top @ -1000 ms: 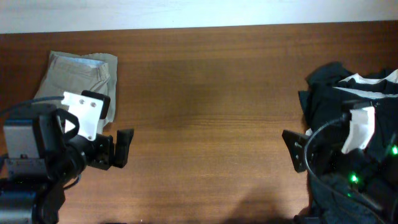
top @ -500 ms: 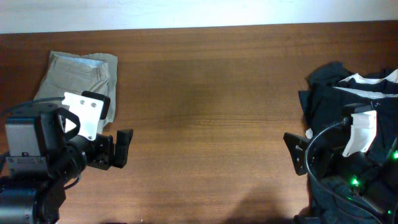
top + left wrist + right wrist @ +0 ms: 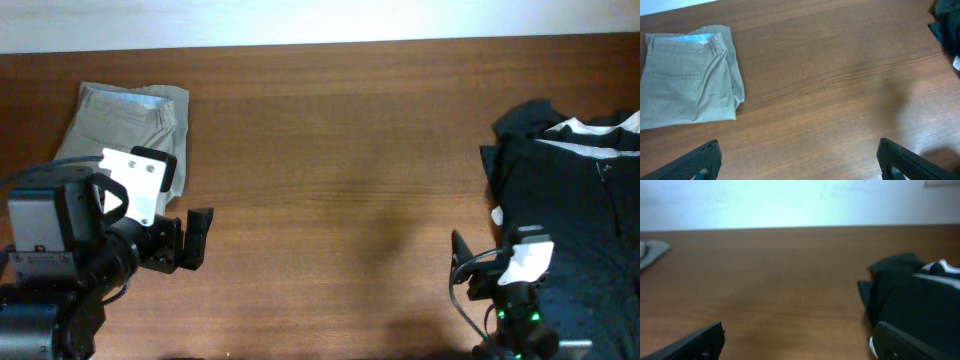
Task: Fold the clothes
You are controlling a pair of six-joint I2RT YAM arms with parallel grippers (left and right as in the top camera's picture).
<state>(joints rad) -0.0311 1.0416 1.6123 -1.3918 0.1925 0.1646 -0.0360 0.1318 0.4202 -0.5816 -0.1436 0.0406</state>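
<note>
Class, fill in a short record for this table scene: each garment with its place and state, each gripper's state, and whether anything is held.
shorts: folded, lying flat, far left of the table
black garment: lying mostly flat at the right edge, white collar trim showing
left gripper: open, empty, over bare wood, apart from the shorts
right gripper: open, empty, next to the black garment
held: nothing in either gripper
middle of table: bare wood
</note>
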